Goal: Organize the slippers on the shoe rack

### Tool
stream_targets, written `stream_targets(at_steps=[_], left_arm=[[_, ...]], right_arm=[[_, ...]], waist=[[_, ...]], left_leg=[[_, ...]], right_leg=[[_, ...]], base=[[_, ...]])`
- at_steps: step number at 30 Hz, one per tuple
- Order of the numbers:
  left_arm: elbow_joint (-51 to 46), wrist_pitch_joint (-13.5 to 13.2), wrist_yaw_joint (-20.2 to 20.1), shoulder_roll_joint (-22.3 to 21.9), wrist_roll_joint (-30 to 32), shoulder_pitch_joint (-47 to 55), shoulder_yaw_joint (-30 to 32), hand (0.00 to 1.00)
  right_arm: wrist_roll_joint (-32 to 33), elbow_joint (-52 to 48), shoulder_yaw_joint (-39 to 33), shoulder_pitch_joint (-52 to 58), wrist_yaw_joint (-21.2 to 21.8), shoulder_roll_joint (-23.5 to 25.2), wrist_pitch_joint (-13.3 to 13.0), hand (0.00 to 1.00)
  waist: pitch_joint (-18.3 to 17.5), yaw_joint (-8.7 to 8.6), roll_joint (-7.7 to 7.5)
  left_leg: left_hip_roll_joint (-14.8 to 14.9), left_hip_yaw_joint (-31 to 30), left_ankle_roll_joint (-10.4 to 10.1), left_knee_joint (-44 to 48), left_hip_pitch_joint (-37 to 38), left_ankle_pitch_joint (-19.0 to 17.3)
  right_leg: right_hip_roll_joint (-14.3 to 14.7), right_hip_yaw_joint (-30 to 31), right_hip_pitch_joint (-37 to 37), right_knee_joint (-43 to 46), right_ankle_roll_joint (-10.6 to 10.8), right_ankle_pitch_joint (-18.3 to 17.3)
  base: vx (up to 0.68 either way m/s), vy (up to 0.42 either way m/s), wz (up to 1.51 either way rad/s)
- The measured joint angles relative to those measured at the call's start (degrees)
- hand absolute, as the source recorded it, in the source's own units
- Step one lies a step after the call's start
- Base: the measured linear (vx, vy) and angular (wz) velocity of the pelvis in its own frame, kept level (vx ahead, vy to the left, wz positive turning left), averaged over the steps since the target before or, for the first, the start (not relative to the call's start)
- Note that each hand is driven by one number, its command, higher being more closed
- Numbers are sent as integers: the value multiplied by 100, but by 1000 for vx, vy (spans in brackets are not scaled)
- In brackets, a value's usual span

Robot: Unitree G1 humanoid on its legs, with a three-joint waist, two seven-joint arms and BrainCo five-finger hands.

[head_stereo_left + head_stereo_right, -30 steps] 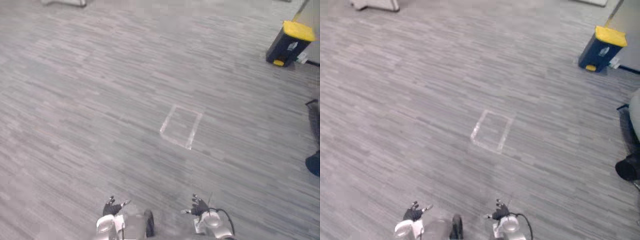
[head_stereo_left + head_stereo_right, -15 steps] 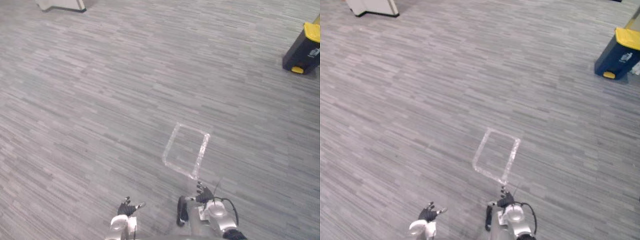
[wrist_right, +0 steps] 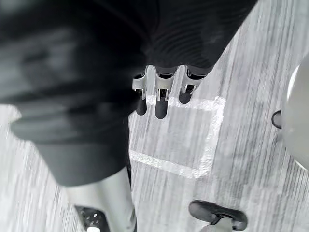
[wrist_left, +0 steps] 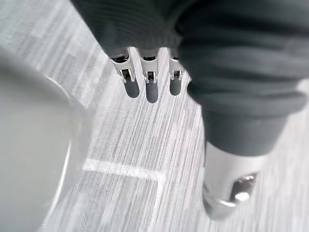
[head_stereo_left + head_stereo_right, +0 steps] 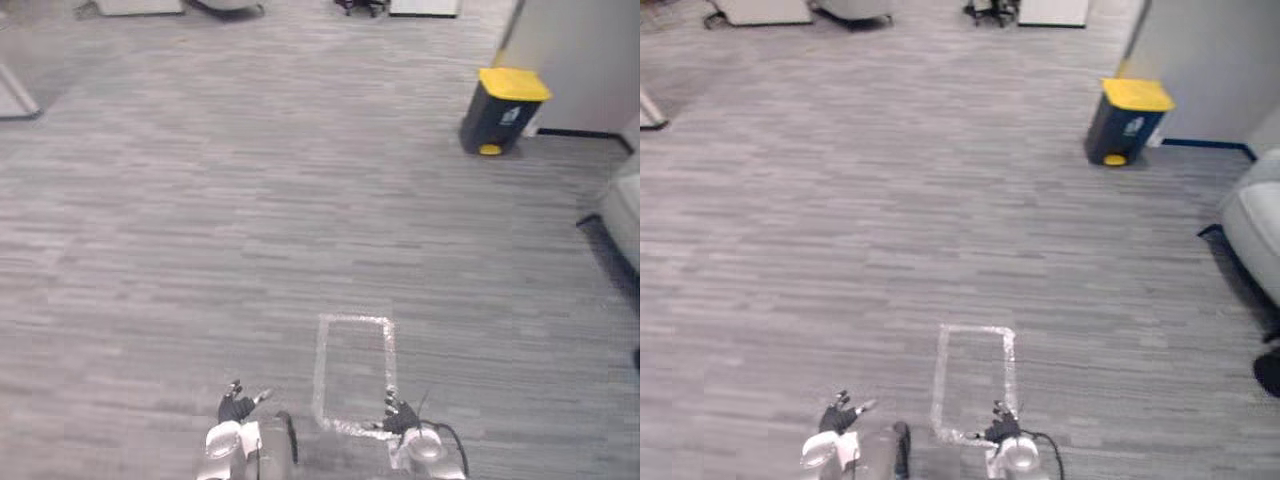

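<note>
Left robot hand [image 5: 236, 407] and right robot hand [image 5: 401, 416] hang released above streaky grey floor [image 5: 200, 220], by a pale taped rectangle [image 5: 320, 370].

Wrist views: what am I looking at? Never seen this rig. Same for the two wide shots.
It is a two-legged humanoid robot. The wide shots come from a stereo camera on its head, looking down at a grey floor. Its left hand and right hand show at the bottom. Each wrist view looks along that arm's own hand: dark ribbed cover, silver dark-tipped fingers. Both hands are open and hold nothing. A taped rectangle lies on the floor between them, nearer the right hand; farther off to the right stands a dark bin with a yellow lid.
</note>
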Motion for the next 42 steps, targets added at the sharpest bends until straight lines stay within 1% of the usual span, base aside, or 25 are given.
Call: stream_targets(at_steps=[1, 2, 3, 4, 6, 8, 11, 12, 13, 15, 17, 18, 19, 22, 26, 28, 30, 31, 32, 35, 37, 38, 40, 41, 42], left_arm=[[91, 4, 1, 42, -2, 41, 9, 0], [91, 4, 1, 42, -2, 41, 9, 0], [217, 15, 5, 86, -2, 102, -22, 0], [369, 38, 4, 125, -3, 108, -166, 0], [545, 69, 0, 143, -2, 126, -378, 0], [622, 117, -8, 228, 5, 101, -630, 0], [685, 124, -19, 275, 4, 87, -681, 0], [747, 134, -21, 328, 0, 59, -697, 0], [756, 140, -23, 298, 4, 50, -723, 0], [783, 124, -77, 151, 23, 2, -794, 0], [784, 127, -144, 99, 71, -50, -794, 0], [744, 129, -158, 44, 88, -77, -785, 0], [672, 120, -155, 57, 109, -59, -753, 0], [535, 118, -154, 52, 110, 11, -540, 0], [476, 112, -142, 58, 109, 67, -461, 0], [450, 105, -141, 42, 108, 61, -437, 0], [437, 98, -130, 12, 104, 63, -380, 0], [452, 87, -119, -20, 92, 101, -377, 0], [451, 78, -120, -8, 80, 112, -365, 0], [367, 20, -112, 119, 57, 238, -200, 0], [360, 15, -107, 124, 57, 219, -155, 0], [410, 13, -101, 153, 57, 226, -186, 0], [506, 16, -105, 194, 30, 212, -334, 0], [586, 10, -116, 268, 1, 191, -570, 0], [626, 8, -125, 297, -2, 141, -672, 0]], right_arm=[[-4, 39, 16, -42, 15, 8, -7, 0], [-4, 39, 16, -42, 15, 8, -7, 0], [-7, 169, 16, -170, 56, 18, -17, 0], [-16, 194, 24, -248, 96, -24, -26, 0], [-91, 237, 102, -314, 103, -109, -55, 0], [-226, 262, 243, -421, 104, -207, -68, 0], [-230, 339, 242, -512, 101, -280, -68, 0], [-242, 347, 239, -489, 112, -345, -83, 0], [-242, 352, 237, -515, 109, -383, -92, 0], [-232, 348, 117, -535, 106, -550, -102, 0], [-231, 350, -59, -503, 93, -573, -96, 0], [-228, 328, -93, -420, 93, -608, -89, 0], [-225, 321, -105, -377, 93, -617, -92, 0], [-224, 335, -119, -332, 84, -610, -50, 0], [-215, 328, -160, -297, 80, -577, -19, 0], [-214, 305, -163, -297, 32, -540, -22, 0], [-213, 303, -163, -290, -9, -540, -21, 0], [-213, 314, -163, -283, -20, -558, -20, 0], [-213, 326, -164, -277, -24, -539, -18, 0], [-219, 185, -155, -7, -8, -295, -23, 0], [-221, 192, -146, -6, 7, -187, -18, 0], [-225, 236, -135, -85, 47, -65, -26, 0], [-228, 379, -84, -193, 75, -55, -53, 0], [-231, 524, 51, -259, 102, -73, -64, 0], [-232, 603, 63, -312, 105, -101, -71, 0]], waist=[[15, 26, 33], [15, 26, 33], [37, 44, 86], [106, 23, 222], [89, -24, 341], [79, -30, 342], [90, -66, 293], [80, -109, 234], [79, -88, 359], [81, -229, 595], [79, -311, 619], [92, -296, 612], [92, -253, 620], [113, -163, 605], [151, -65, 533], [154, -14, 525], [144, -4, 541], [95, -3, 610], [74, -6, 613], [-120, 71, 238], [-139, 136, 183], [-125, 136, 201], [-104, 87, 239], [-110, 72, 239], [-112, 70, 248]], left_leg=[[33, 394, 150, 7, 351, -175], [33, 394, 150, 7, 351, -175], [60, 857, 297, -308, 991, -273], [63, 1008, 298, -625, 1470, -272], [108, 1198, 299, -1117, 2017, -272], [157, 1560, 297, -1457, 2318, -270], [87, 1768, 294, -1628, 2575, -270], [-45, 1686, 203, -1629, 2737, -327], [18, 1664, 197, -1616, 2776, -331], [160, 1274, 38, -1251, 2692, -170], [337, 1175, -113, -513, 2501, -25], [539, 1110, -326, 436, 2224, 238], [687, 1088, -309, 1189, 1921, 537], [823, 998, -143, 2367, 1221, -28], [363, 461, 21, 1158, 594, -442], [-46, -730, -27, -353, 426, -330], [-107, -1232, -66, -868, 385, -15], [10, -1208, -125, -983, 437, 502], [15, -1167, -149, -938, 471, 591], [-128, -310, 60, -1049, 751, 328], [-110, 42, 107, -1147, 924, 286], [-99, 465, 130, -1356, 1252, 290], [-62, 683, 131, -1472, 1477, 291], [-35, 850, 132, -1588, 1657, 291], [-30, 854, 132, -1653, 1698, 291]], right_leg=[[-45, 58, -350, 859, 309, 187], [-45, 58, -350, 859, 309, 187], [-197, -362, -1003, 2193, 606, 375], [-276, -1027, -1320, 2685, 227, 141], [-257, -2100, -1643, 2665, -213, -154], [-233, -3390, -2095, 2021, -353, -198], [47, -4187, -2386, 698, -713, 404], [186, -4162, -2291, 288, -1288, 881], [273, -4165, -2268, 268, -1299, 919], [475, -4086, -2072, 79, -1233, 730], [612, -4087, -1784, -131, -1168, 634], [743, -3986, -1524, -359, -1126, 574], [826, -3844, -1367, -485, -1129, 549], [941, -3391, -996, -671, -1156, 486], [913, -2492, -615, -857, -1026, 523], [892, -1825, -558, -901, -843, 477], [913, -1470, -548, -819, -664, 375], [1004, -1240, -551, -709, -515, 249], [999, -1146, -535, -670, -461, 198], [600, -760, -656, -466, -115, 32], [445, -1074, -801, -236, 40, 41], [189, -1795, -995, 60, 163, 82], [-41, -2623, -965, 64, 152, 96], [-223, -3490, -879, -257, -22, 350], [-198, -3671, -849, -375, -63, 394]], base=[[514, 246, -93], [452, 201, -156], [347, 169, -147], [393, 204, -172], [317, 145, -101], [328, 90, -75], [410, 14, -54], [354, -19, -46], [403, -25, -64], [392, -63, -37], [292, -78, -3], [223, -50, -24], [215, -28, -56], [226, 15, -88], [238, 94, -127], [168, 178, -135], [266, 298, -113], [245, 270, -107], [256, 331, -89], [231, 302, -94], [204, 239, -125], [175, 172, -125], [126, 100, -103], [108, -6, -69], [127, -15, -69]])
